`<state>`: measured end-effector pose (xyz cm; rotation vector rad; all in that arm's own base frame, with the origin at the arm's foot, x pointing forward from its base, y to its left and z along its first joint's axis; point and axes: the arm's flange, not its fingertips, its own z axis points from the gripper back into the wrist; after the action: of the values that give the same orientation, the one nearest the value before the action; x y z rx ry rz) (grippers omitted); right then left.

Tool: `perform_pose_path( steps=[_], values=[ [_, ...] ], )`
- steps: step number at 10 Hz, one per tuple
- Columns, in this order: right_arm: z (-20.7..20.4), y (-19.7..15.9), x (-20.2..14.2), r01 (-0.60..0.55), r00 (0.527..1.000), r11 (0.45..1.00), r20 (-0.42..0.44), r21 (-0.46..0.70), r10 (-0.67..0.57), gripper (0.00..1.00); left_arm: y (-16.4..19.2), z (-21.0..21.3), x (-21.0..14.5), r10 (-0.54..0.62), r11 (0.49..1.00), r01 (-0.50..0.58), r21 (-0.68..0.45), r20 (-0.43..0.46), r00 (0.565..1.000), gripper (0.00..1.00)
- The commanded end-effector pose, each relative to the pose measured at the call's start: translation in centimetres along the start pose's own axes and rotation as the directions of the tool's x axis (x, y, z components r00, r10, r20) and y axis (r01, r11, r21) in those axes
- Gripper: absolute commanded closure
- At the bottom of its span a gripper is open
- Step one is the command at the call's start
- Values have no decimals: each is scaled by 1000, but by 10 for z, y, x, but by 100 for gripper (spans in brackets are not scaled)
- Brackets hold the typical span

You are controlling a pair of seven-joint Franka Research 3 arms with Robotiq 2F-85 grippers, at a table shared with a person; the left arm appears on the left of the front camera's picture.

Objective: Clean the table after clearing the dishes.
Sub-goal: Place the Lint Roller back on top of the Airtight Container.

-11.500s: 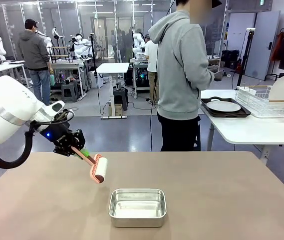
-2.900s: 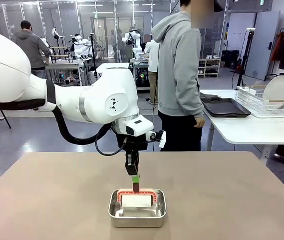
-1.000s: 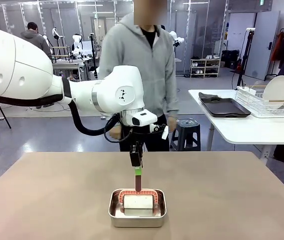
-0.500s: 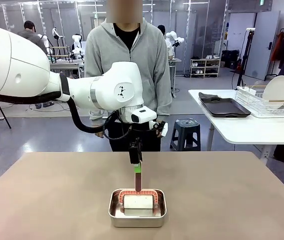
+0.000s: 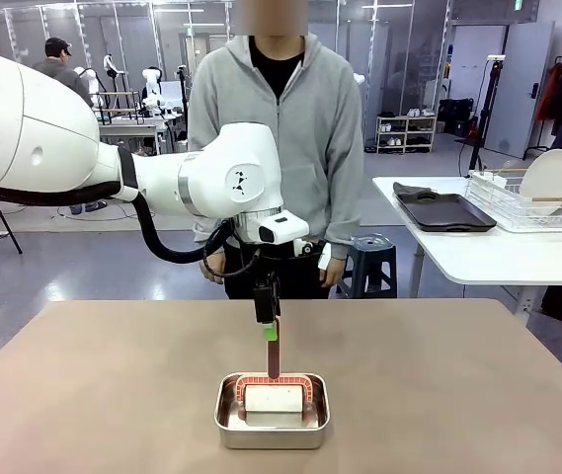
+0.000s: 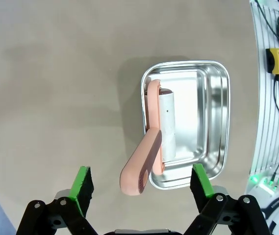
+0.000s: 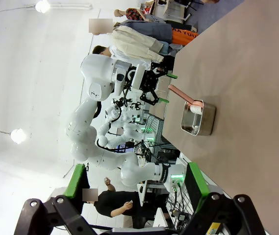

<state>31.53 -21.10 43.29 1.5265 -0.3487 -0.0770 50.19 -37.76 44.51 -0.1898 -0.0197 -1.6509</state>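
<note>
Front view: my left claw [image 5: 269,331] hangs above the steel pan [image 5: 272,410] at the middle of the tan worktop [image 5: 439,395], and the lint roller [image 5: 273,393] rests in the pan with its pink handle leaning up toward me. A person in a grey hoodie [image 5: 285,128] stands at the far edge. The dishes [image 5: 555,178] sit in a rack on the white side table (a dark tray [image 5: 446,211] beside them).

Left wrist view: my left claw's fingers [image 6: 82,188] are spread wide, holding nothing, with the roller's handle between them but untouched. I judge the cleaning done and the tool parked; the next move calls for lifting straight clear.

Right wrist view: my right claw [image 7: 135,185] is spread too, idle, off the worktop's edge. The room beyond is a bright lab.
</note>
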Motion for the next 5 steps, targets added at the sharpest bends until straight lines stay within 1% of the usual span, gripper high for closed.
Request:
perform_pose_path(
  steps=[1,5],
  values=[
    [0,4,-1,4,1000,1000,0,0,-4,0,-2,1,0,-1,1000,1,-1,0,1000,0],
    [0,4,-1,4,1000,1000,0,0,-4,0,-2,1,0,-1,1000,1,-1,0,1000,0]
  ],
)
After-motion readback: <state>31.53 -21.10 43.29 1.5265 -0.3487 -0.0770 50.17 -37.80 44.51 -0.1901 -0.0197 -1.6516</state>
